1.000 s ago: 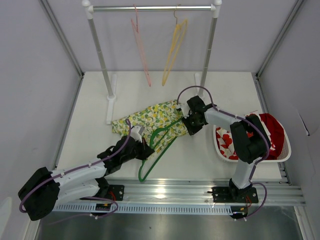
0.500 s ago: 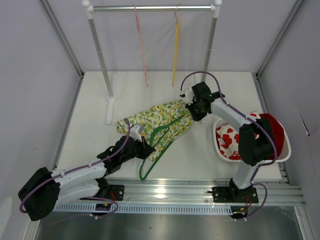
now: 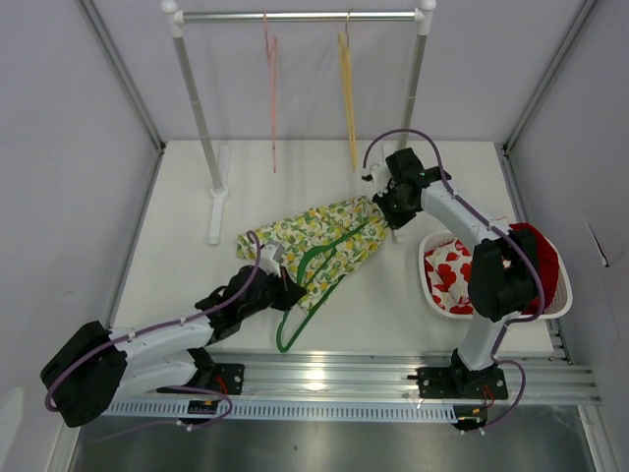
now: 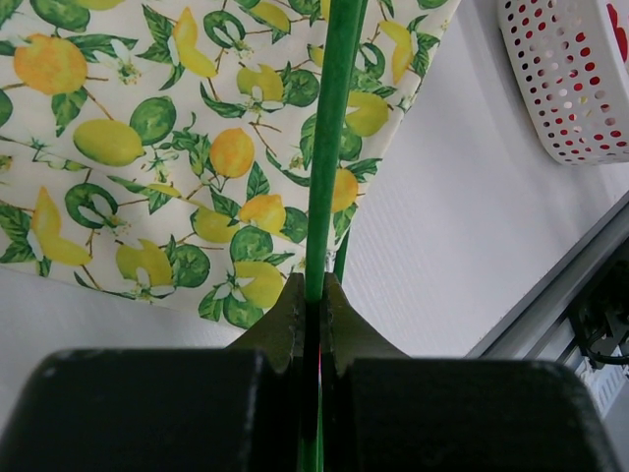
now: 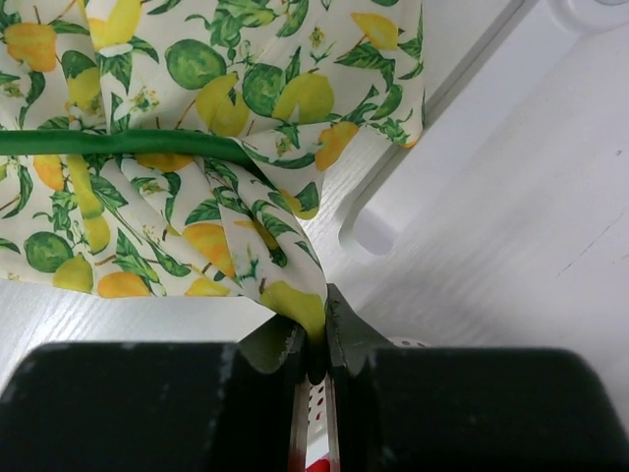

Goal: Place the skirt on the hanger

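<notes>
Two pincers, both closed down tight on something. Left pincer (image 4: 313, 295) has its jaws nipped on the thin green plastic hanger (image 4: 329, 147), holding one slim bar that runs straight ahead from the tips across the cloth. Right pincer (image 5: 313, 329) is pinched on an edge fold of the lemon-printed white fabric skirt (image 5: 197, 197), with a small tuck of cloth caught between the tips. Skirt lies on the white table (image 3: 177, 246) between the two pincers, bunched into soft pleats just ahead of the right grip. Hanger lies on top of it. Ahead of the right pincer the bar crosses the print and its end slips under a fold; cannot tell whether it is inside the waistband. Handling, as judged: cloth looks thin, light and limp, so it will likely sag, slide on a smooth bar and follow any pull rather than hold shape. Best hold appears to be a hemmed edge, where doubled cloth gives the tips something to bite; a mid-panel pinch would only drag up a peak. Hanger looks light and stiff but slick and a little springy, so a straight stretch of bar seems the soundest grip. White rail foot (image 5: 413, 167) sits just beyond the right pincer; white perforated plastic basket (image 4: 580, 79) is ahead and to the right of the left pincer.
</notes>
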